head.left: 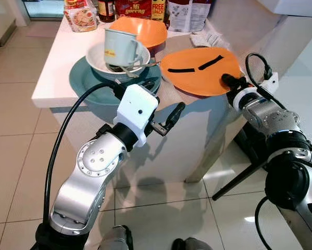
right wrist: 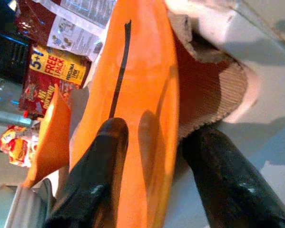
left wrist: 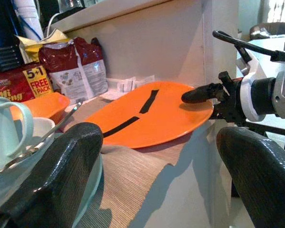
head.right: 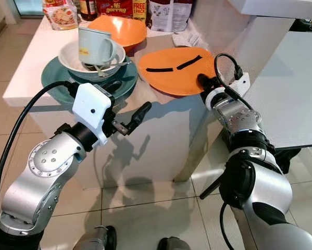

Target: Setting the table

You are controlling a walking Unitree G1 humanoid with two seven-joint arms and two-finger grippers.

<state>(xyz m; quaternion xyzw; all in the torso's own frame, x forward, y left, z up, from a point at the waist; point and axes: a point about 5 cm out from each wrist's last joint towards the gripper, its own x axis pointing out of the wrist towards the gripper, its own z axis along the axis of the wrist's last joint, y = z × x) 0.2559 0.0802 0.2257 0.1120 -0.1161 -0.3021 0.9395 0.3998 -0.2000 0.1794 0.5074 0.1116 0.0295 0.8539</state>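
Orange plate (head.left: 200, 70) — rim between right gripper (right wrist: 149, 156) fingers | left gripper (head.left: 163, 112) open

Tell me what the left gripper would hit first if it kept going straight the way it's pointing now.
Probably the orange plate: the left gripper points along the placemat toward its near rim. The right gripper at the plate's edge lies just beside that line; depth is unclear.

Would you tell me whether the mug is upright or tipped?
Tipped: the mug leans sideways inside the white bowl.
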